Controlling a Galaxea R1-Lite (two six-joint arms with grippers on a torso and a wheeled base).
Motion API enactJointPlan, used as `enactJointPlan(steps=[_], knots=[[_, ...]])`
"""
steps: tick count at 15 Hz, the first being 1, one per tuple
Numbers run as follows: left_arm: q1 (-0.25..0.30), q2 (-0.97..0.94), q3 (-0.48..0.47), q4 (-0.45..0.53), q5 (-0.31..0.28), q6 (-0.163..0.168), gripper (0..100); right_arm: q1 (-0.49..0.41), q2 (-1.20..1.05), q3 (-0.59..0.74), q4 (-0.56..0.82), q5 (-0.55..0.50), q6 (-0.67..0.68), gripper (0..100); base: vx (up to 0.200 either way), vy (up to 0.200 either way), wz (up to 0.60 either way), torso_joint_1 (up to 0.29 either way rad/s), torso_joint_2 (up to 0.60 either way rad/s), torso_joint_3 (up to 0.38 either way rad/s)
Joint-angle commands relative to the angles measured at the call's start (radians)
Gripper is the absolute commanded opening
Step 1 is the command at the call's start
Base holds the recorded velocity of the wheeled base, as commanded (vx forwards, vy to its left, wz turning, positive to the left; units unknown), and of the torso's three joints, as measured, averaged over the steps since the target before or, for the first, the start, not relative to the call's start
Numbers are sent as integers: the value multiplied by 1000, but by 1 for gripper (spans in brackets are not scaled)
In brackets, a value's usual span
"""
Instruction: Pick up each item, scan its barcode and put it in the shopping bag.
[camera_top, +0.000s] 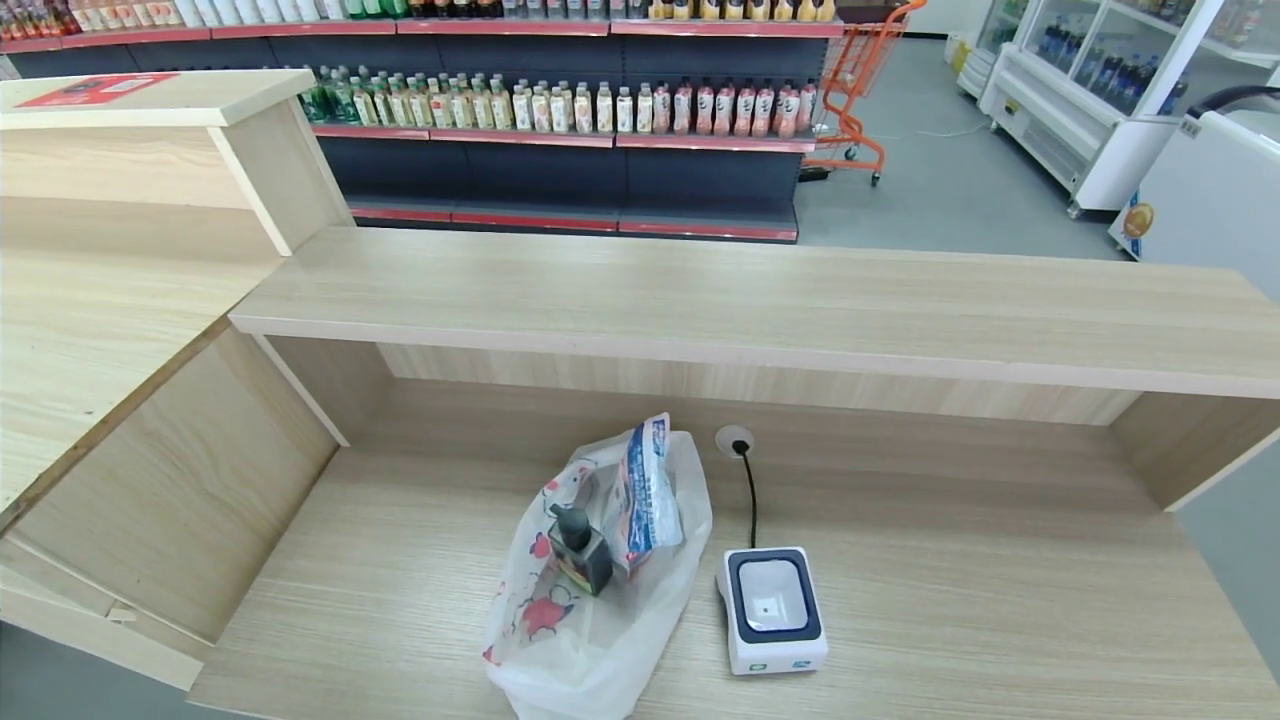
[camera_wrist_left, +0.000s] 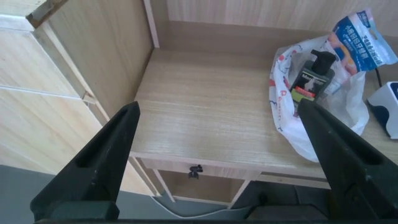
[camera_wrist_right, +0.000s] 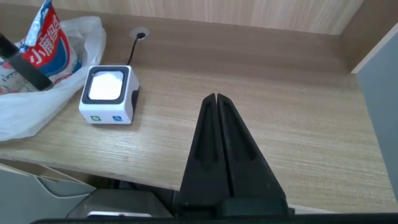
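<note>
Two items are in play here, and both sit inside the shopping bag (camera_top: 560, 650): a dark pump bottle (camera_top: 580, 550) standing upright near the middle, and a blue-and-white snack packet (camera_top: 648, 495) leaning against it with its top poking out of the bag's mouth. The bag slumps open on the worktop (camera_top: 1000, 600) just left of the scanner (camera_top: 772, 607), which makes sense to me, since anything passed over the scanner window only has to go a short way sideways to drop in. The scanner faces up, and its cable (camera_top: 750, 500) runs back to a hole in the worktop, out of the way of any reaching.

Now the arms. The left claw (camera_wrist_left: 219, 106) is spread wide with nothing between its fingers. It hangs over the near left edge of the worktop, well apart from the bag and pointing forward, nearly level. The right claw (camera_wrist_right: 215, 99) has its fingers pressed flat together, also holding nothing. It sits above the bare wood off to the scanner's right, pointing toward the back panel.

My guess is the job is basically wrapped up, because both items I can spot are bagged.
</note>
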Motion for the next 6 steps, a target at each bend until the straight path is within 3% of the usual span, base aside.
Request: enactJointPlan(steps=[1, 6], knots=[[0, 2, 0, 0, 0, 0, 100, 0, 2, 0, 0, 0, -1, 0, 0, 0, 0, 0, 0, 0], [0, 2, 0, 0, 0, 0, 100, 1, 2, 0, 0, 0, -2, 0, 0, 0, 0, 0, 0, 0]])
